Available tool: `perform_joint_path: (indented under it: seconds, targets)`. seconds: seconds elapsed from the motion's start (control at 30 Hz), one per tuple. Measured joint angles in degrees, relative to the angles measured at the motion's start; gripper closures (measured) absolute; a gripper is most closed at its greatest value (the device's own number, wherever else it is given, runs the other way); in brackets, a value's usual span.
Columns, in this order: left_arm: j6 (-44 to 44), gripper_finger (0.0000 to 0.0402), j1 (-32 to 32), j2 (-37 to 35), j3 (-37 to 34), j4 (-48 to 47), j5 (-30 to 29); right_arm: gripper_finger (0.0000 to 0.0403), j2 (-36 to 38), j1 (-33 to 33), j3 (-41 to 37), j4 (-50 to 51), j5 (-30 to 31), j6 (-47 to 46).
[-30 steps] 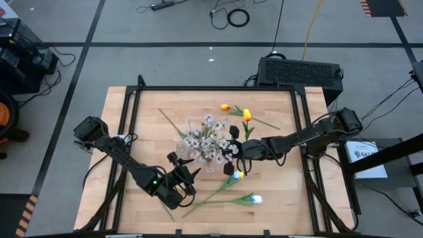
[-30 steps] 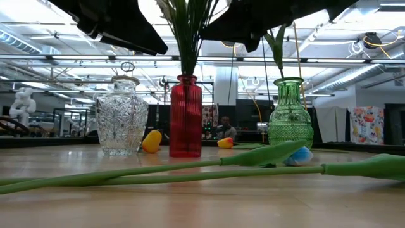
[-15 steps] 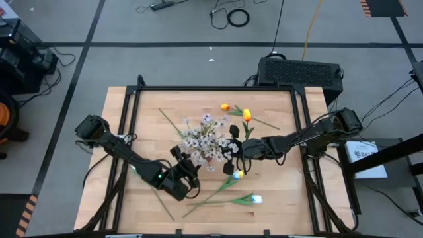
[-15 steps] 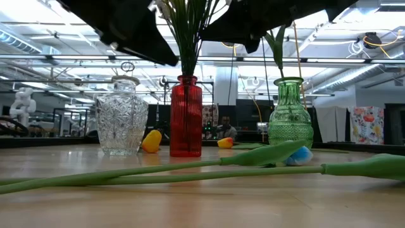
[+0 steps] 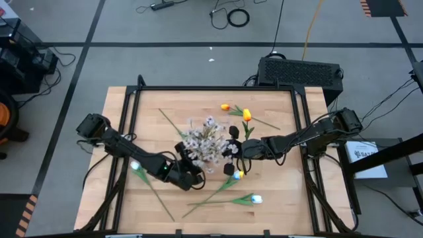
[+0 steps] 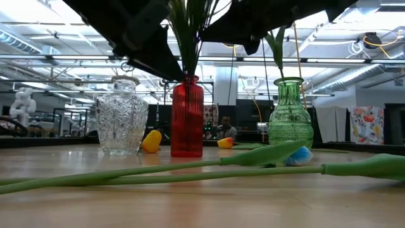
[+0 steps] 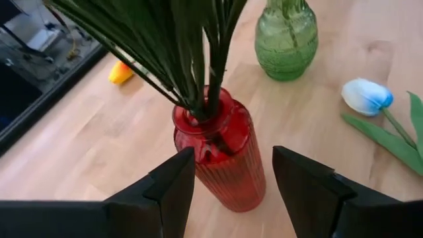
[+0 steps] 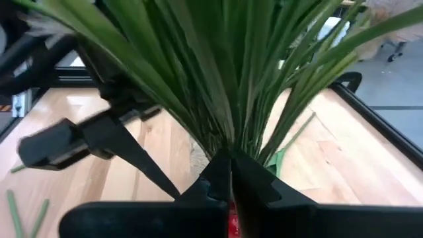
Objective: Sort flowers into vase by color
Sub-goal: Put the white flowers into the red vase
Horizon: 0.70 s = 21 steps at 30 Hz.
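Note:
A spray of pale pink-white blossoms stands with its green stems in the red ribbed vase. My left gripper is open, one finger on either side of the vase's upper body; whether it touches the vase, I cannot tell. My right gripper is shut on the stems just above the vase. The green vase holds a yellow tulip. Three white-blue tulips and two orange tulips lie on the table. My right gripper pinches the bundle of green stems where they draw together over the red vase's mouth. It comes level from the table's right side, its fingers across the stems. The stems stand upright, lower ends in the vase, and fan out above the fingers.
A clear cut-glass vase stands left of the red one in the low view. Long green tulip stems lie across the near table. A loose stem lies toward the far left. A black frame borders the wooden table.
My left gripper has moved toward the table's far edge and right, up to the red vase, and now has its open fingers on either side of it. My right gripper has kept its hold on the stems.

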<state>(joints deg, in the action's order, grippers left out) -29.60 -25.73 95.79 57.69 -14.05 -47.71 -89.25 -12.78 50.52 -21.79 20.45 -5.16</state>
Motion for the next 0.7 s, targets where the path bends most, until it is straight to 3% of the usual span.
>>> perform_joint_path:
  seconds: [0.5,0.7]
  targets:
    - [1.52,0.0194,2.07,0.71,-0.22,0.23,2.50,0.0403,0.00,0.00,0.00,1.24,-1.07,0.19]
    - [1.86,0.0194,2.87,1.01,-4.23,7.35,2.24,0.0403,0.00,0.00,0.02,1.58,-1.05,-0.37]
